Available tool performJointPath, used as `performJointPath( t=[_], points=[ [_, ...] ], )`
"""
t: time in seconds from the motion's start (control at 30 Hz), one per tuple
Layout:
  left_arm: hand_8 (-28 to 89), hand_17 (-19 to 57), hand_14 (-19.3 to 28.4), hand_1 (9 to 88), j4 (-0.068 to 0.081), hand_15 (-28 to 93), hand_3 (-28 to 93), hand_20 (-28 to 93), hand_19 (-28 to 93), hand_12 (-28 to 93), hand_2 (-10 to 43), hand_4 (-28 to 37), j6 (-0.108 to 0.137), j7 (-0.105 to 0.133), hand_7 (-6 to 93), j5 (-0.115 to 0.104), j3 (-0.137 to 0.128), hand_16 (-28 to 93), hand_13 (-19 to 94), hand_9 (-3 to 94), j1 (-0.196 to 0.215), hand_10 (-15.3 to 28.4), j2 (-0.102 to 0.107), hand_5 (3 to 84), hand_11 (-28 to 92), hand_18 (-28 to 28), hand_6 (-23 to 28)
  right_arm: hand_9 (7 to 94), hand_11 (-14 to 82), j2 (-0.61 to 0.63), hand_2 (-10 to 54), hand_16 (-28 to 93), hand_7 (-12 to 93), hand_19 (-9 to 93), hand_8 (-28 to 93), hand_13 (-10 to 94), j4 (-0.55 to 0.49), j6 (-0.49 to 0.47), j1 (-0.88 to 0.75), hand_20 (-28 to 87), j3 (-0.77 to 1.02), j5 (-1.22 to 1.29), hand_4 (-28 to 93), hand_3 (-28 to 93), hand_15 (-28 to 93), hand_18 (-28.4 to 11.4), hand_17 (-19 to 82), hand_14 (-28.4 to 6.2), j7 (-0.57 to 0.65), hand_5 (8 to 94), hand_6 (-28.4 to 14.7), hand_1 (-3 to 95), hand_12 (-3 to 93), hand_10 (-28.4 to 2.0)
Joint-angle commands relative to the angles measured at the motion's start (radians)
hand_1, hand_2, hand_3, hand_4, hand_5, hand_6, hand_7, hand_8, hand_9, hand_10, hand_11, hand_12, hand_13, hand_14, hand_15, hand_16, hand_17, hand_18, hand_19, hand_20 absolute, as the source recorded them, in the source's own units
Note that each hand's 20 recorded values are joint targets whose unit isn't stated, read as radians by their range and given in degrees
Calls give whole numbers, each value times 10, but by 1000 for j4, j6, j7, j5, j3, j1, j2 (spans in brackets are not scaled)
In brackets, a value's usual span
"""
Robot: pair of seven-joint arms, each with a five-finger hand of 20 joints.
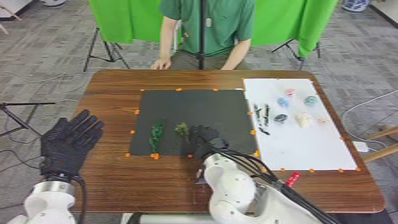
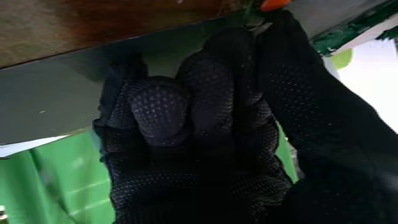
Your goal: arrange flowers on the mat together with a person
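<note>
On the dark mat (image 1: 197, 107), my right hand (image 1: 206, 139) is low over the near half, right beside a small green sprig (image 1: 182, 130). A longer green stem (image 1: 156, 137) lies upright on the mat's left part. In the right wrist view, my right hand (image 2: 209, 125) has its thumb tip pinched against a fingertip at a thin stem, most of which is hidden. Dark green leaves (image 2: 351, 27) show beyond the thumb. My left hand (image 1: 69, 142) is open, fingers straight, left of the mat at the table's edge.
A white sheet (image 1: 306, 145) right of the mat holds several pale and coloured flowers (image 1: 304, 119) and dark stems (image 1: 262, 117). A red tag is on my right arm's cables, in front of the sheet. Across the table a person's hands (image 1: 161, 64) are at the far edge. Orange tape marks the mat's border.
</note>
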Motion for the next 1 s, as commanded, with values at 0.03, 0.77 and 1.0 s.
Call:
performJointPath(
  t=[0.03,0.77,1.0],
  points=[
    [-104,-54,164,225,6,390,807,158,389,113,132,-283,16,0,189,-6,3,-66,325,441,14,155,1,501,214,166,83,747,561,-13,-95,411,548,800,200,638,2,4,-21,301,-6,9,-222,637,721,-256,295,-154,4,696,-18,477,403,-138],
    [-106,-51,163,228,2,397,818,161,386,114,105,-283,22,39,195,-26,-8,-67,324,443,29,155,-12,502,221,163,84,739,506,23,-95,363,532,810,-114,620,-68,-32,-26,245,43,65,-182,665,697,-275,270,-169,65,697,-43,307,367,-162],
    [-107,-51,162,226,4,394,817,162,385,113,108,-283,13,36,194,-31,-12,-68,324,442,31,154,-12,501,221,163,85,735,501,47,-95,361,525,812,-115,617,-107,-4,-35,242,51,59,-178,660,698,-277,266,-172,59,695,-44,309,367,-165]
  ],
)
